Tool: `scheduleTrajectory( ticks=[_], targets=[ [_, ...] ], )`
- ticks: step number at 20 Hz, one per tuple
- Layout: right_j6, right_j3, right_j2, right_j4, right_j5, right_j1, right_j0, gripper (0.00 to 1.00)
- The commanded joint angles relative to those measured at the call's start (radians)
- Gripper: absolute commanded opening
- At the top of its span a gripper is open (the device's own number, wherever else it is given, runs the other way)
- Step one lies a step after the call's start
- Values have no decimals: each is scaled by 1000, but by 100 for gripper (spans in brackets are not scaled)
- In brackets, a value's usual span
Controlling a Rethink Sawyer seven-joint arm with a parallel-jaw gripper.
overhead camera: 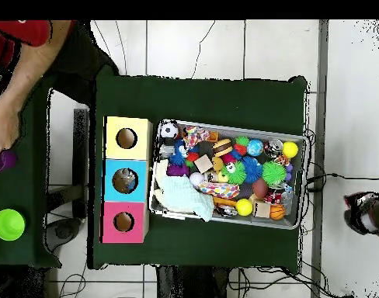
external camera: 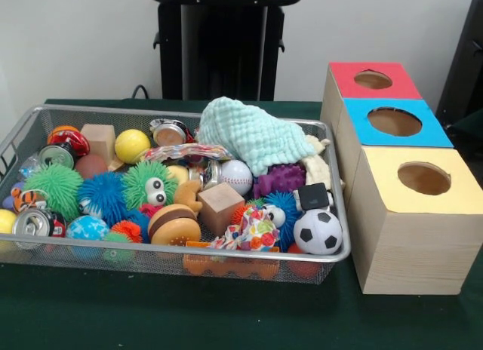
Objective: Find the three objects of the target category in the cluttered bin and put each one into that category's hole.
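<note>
No gripper or arm shows in the front view. A wire mesh bin (external camera: 189, 250) (overhead camera: 304, 182) sits on the green table, heaped with toys. Among them are a soccer ball (external camera: 318, 231) (overhead camera: 168, 129), a baseball (external camera: 236, 176), a yellow ball (external camera: 132, 145) (overhead camera: 244, 207), two wooden cubes (external camera: 220, 207), a burger toy (external camera: 173, 223), drink cans (external camera: 32, 223) and several spiky balls (external camera: 53, 185). A mint cloth (external camera: 253, 135) (overhead camera: 185, 194) lies over the bin's end nearest the boxes. Beside the bin stand three wooden boxes with round holes: red (external camera: 343, 75) (overhead camera: 111, 211), blue (external camera: 434, 135) (overhead camera: 113, 167) and yellow (external camera: 377, 184) (overhead camera: 115, 126).
In the overhead view a person's arm in a red sleeve (overhead camera: 22, 70) reaches over a side table at the upper left. A green cup (overhead camera: 9, 223) stands on that side table. The gripper (overhead camera: 367, 213) shows at the right edge.
</note>
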Motion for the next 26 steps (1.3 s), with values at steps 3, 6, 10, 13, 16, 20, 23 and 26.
scheduleTrajectory(
  ticks=[3, 6, 10, 13, 16, 20, 23, 26],
  targets=[
    [-515, -217, 153, -71, 155, 151, -134, 100],
    [-563, -275, 170, -62, 178, 185, -160, 100],
    [-676, -396, 205, -55, 220, 260, -208, 100],
    [-774, -496, 233, -58, 250, 327, -234, 100],
    [-898, -620, 271, -71, 297, 418, -243, 100],
    [-803, -684, 244, -57, 300, 506, -201, 100],
    [-650, -701, 205, -21, 300, 552, -168, 100],
    [-559, -711, 188, 3, 271, 580, -150, 100]
  ],
)
